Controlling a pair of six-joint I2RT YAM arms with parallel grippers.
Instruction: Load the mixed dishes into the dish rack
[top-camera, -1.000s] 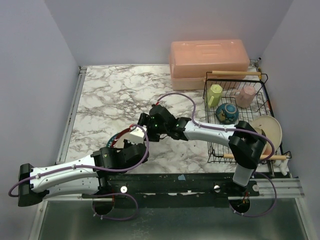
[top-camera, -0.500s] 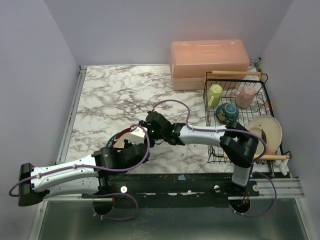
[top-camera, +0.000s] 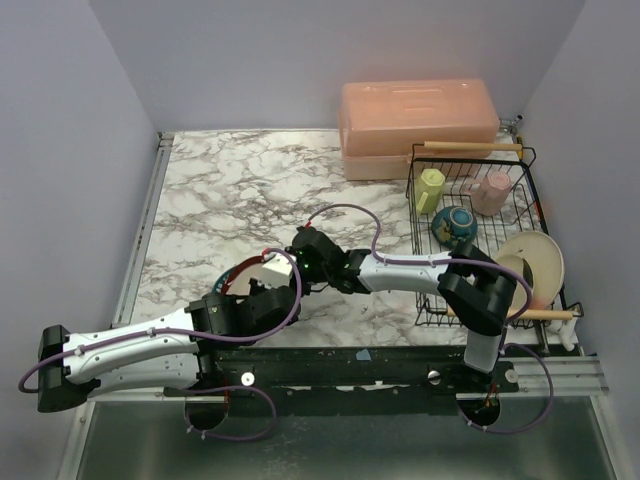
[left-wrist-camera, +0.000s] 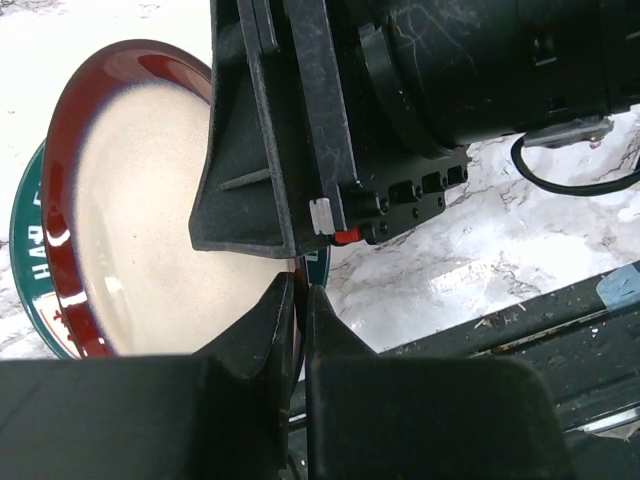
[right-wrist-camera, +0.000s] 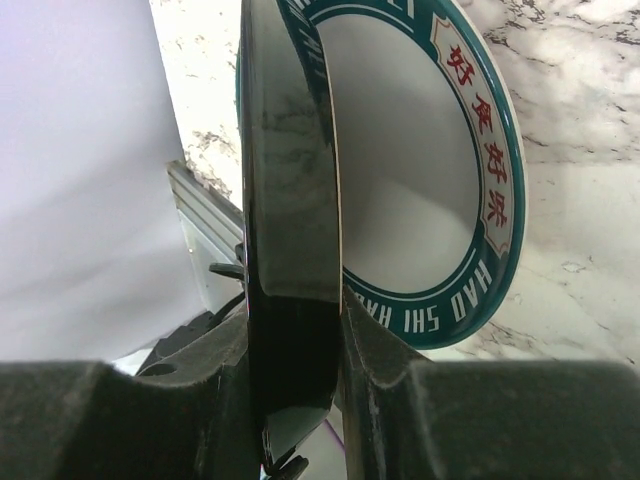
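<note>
Nearest me, the left gripper (left-wrist-camera: 298, 290) has its fingers pinched shut on the upper rim of the dark maroon-rimmed plate (left-wrist-camera: 150, 230), which slopes down below them. It is stiff glazed ware, slick, weighty and quick to chip, so the rim is the sensible hold. The right wrist view adds the right gripper (right-wrist-camera: 295, 300) straddling that plate edge-on, fingers seemingly pressed to both faces, with a teal-rimmed plate (right-wrist-camera: 492, 200) just beyond. Only the overhead view shows the dish rack (top-camera: 470, 160), well apart from both sets of fingers.
</note>
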